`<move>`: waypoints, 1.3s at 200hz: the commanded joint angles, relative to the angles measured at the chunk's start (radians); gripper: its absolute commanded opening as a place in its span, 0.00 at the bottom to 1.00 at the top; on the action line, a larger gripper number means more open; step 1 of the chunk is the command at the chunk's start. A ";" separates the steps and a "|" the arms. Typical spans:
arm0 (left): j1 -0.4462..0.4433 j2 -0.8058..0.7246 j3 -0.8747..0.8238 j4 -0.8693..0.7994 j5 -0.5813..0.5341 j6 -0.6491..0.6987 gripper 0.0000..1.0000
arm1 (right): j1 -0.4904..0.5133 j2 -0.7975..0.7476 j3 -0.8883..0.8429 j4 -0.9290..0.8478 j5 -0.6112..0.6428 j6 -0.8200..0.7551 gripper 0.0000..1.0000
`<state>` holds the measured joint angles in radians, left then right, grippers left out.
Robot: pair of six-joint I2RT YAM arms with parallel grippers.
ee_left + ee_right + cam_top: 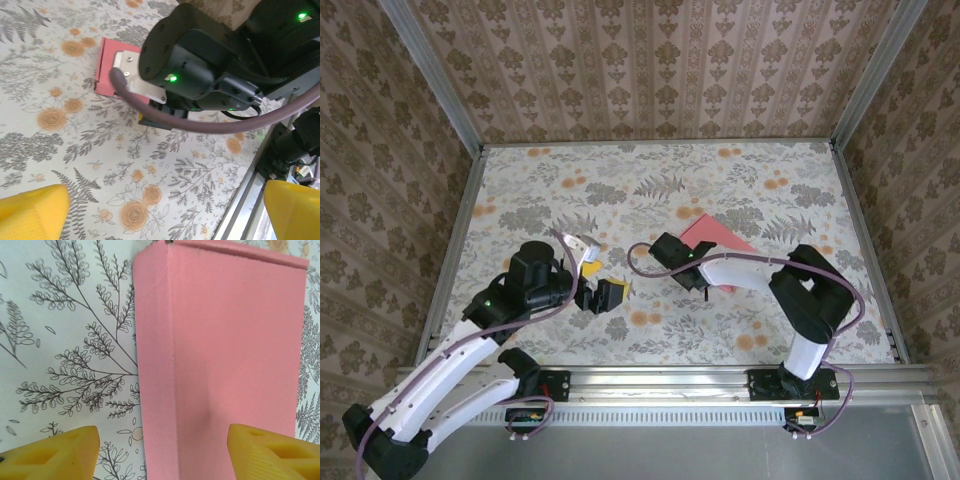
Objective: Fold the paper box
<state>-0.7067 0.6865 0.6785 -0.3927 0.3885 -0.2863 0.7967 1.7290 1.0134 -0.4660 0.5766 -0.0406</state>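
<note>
so the flat pink cardboard paper box [718, 238] is lying pink side up on the floral-patterned surface [740, 180], right of centre, partly tucked under the right arm's wrist. The right gripper [162, 452] sits low over it with its yellow fingers [50, 452] spread wide, box edge running up between them. The left gripper [597, 293] hangs well to the left of the box, its fingers [32, 215] wide apart too, nothing in them
</note>
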 commanded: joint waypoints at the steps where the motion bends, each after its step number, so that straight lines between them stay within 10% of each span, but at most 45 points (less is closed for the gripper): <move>1: 0.007 -0.048 0.040 -0.070 -0.079 0.020 1.00 | 0.005 -0.076 -0.025 0.045 -0.059 0.040 0.71; 110: 0.099 -0.004 0.011 -0.021 -0.384 0.078 1.00 | -0.014 -0.408 -0.149 0.164 -0.185 0.164 0.86; 150: 0.213 0.051 -0.045 0.089 -0.464 0.166 1.00 | -0.057 -0.502 -0.229 0.198 -0.217 0.196 1.00; 260: 0.558 0.308 -0.157 0.462 -0.511 0.213 1.00 | -0.171 -0.738 -0.398 0.257 -0.217 0.251 1.00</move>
<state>-0.1654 0.9512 0.5369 -0.0704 -0.0910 -0.1326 0.6426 1.0298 0.6579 -0.2481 0.3576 0.1833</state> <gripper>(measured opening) 0.997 0.999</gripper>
